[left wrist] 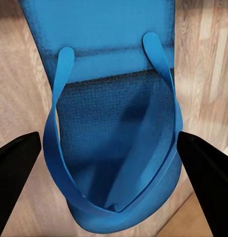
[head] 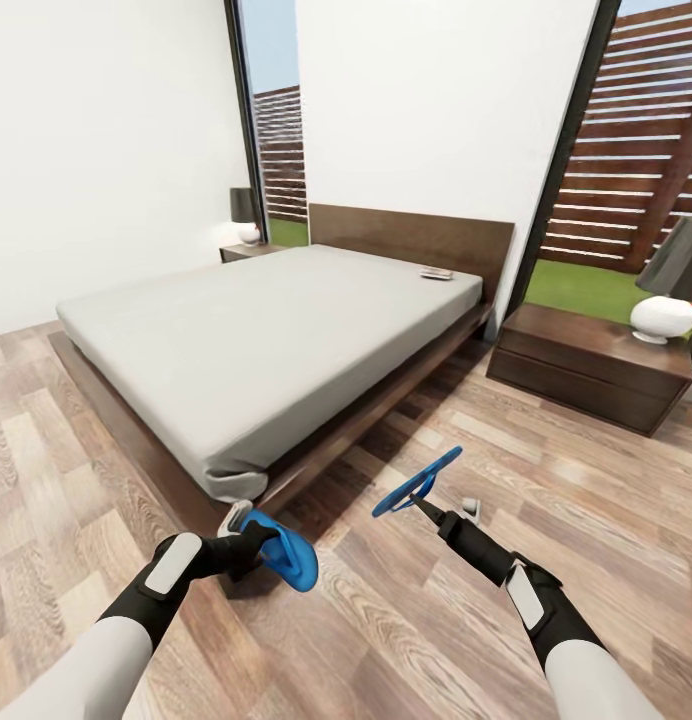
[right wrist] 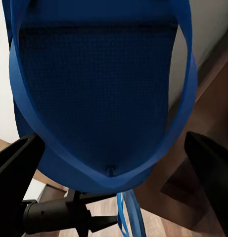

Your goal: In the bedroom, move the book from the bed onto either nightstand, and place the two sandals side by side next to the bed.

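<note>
Head view: each tool clamped on blue sandal, left (head: 254, 545) on left sandal (head: 284, 556), right (head: 433, 510) on right sandal (head: 417, 482).

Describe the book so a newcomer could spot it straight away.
Start at the bed and follow the grey mattress to the corner nearest the headboard and the near nightstand. The book is the small, thin, flat thing there, and nothing else lies on the mattress.
</note>
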